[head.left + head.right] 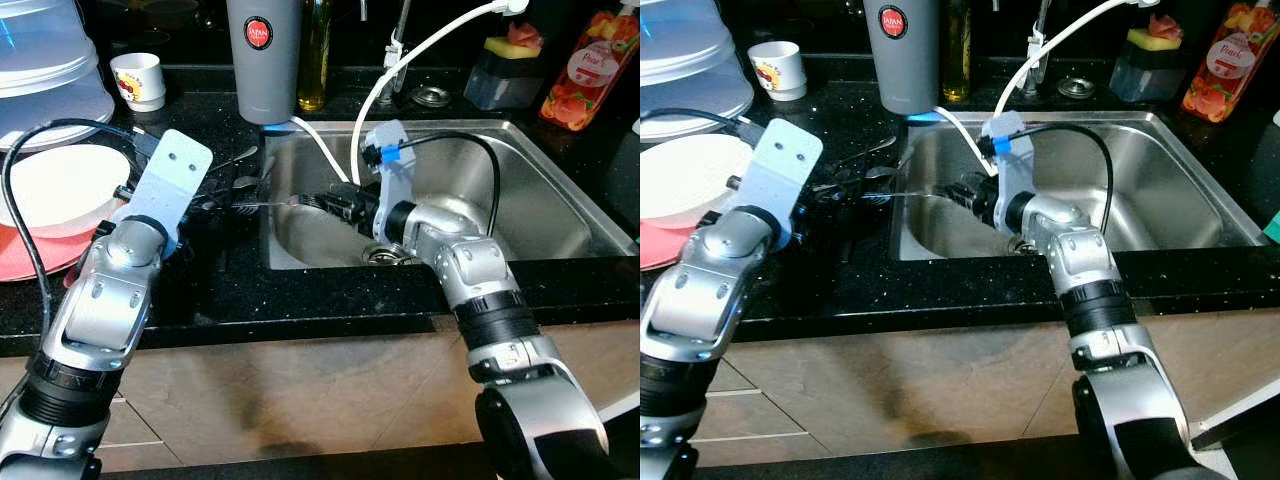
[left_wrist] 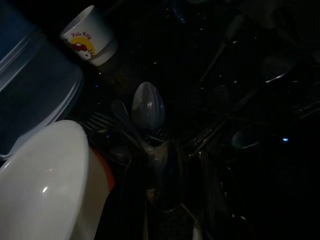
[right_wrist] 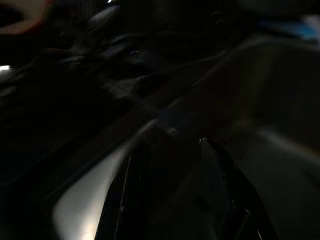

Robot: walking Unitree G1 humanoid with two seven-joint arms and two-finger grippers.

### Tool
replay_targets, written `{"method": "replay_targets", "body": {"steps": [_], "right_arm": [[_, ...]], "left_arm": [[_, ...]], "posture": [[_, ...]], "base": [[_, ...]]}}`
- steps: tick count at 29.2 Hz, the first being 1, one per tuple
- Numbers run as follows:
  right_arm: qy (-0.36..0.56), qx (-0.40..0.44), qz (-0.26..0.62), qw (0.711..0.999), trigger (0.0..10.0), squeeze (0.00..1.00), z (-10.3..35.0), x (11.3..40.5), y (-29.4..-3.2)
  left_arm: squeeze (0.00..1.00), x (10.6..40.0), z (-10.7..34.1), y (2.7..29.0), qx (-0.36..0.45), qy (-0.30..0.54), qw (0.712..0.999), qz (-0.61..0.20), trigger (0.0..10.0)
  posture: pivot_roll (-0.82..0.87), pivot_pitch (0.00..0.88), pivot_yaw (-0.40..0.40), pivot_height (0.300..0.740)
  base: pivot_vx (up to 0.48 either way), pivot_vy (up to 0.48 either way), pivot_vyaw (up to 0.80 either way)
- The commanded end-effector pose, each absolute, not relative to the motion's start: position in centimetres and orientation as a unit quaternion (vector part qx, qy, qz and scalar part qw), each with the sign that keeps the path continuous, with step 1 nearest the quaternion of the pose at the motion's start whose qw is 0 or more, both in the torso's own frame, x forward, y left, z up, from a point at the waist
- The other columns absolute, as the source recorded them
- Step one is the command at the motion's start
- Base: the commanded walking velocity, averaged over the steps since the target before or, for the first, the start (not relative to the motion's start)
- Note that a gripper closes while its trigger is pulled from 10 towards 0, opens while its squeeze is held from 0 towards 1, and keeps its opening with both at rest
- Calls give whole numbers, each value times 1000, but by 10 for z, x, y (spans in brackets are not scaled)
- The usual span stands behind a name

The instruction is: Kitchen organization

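Several pieces of metal cutlery (image 1: pixel 238 188) lie in a heap on the black counter just left of the steel sink (image 1: pixel 540 200). My left gripper (image 1: pixel 205 205) hovers low over that heap; in the left wrist view a spoon (image 2: pixel 148 106) lies right ahead among forks and other spoons. My right arm reaches leftward across the sink. Its gripper (image 1: pixel 318 202) sits at the sink's left wall, open near a thin metal utensil (image 1: pixel 268 204) that sticks out over the sink edge toward the heap. The right wrist view is dark and blurred.
A white plate (image 1: pixel 55 190) on a red plate (image 1: pixel 30 255) and a clear plastic cover (image 1: pixel 45 70) stand at left. Behind are a small cup (image 1: pixel 140 80), a grey tumbler (image 1: pixel 263 60), an oil bottle (image 1: pixel 314 55), a sponge holder (image 1: pixel 505 70) and a soap bottle (image 1: pixel 590 65). A white hose (image 1: pixel 400 70) hangs into the sink.
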State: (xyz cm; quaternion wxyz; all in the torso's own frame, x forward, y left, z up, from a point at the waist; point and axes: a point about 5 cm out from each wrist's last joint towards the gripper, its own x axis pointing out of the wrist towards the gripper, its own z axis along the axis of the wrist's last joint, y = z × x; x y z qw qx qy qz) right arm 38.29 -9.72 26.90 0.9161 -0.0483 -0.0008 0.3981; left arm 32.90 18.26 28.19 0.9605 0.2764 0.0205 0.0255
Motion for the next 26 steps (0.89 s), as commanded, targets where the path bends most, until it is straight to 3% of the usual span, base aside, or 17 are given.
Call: {"method": "replay_targets", "body": {"steps": [1, 9, 26], "right_arm": [[10, -53, 427, 903, 10000, 0, 266, 377, -93], [22, -41, 487, 872, 10000, 0, 263, 364, -85], [21, -37, 508, 860, 10000, 0, 267, 355, -83]], "left_arm": [[0, 329, 280, 186, 295, 30, 955, 27, 10000], [0, 330, 278, 191, 302, 38, 952, 31, 10000], [0, 345, 261, 204, 302, 47, 952, 19, 10000]], "posture": [[11, 183, -1, 740], [13, 175, -1, 740], [4, 170, -2, 740]], "base": [[0, 0, 0], [0, 0, 0], [0, 0, 0]]}}
